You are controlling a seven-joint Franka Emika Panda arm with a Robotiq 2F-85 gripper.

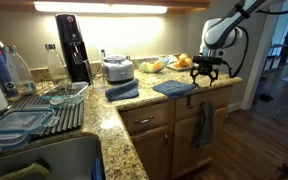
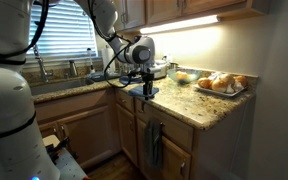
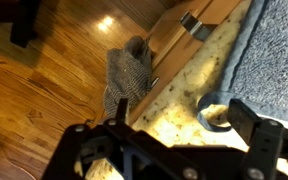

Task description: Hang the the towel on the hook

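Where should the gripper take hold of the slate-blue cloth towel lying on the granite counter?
Pinch the slate-blue cloth towel at its edge nearest the open gripper, coming straight down from above: it lies flat and limp, so probably only an edge can be pinched.

towel flat on counter, at its front edge. In an exterior view: folded towel at its 9 o'clock, bread tray at 12, gripper above its 2 o'clock corner. hanging towel on cabinet front at 5 o'clock.
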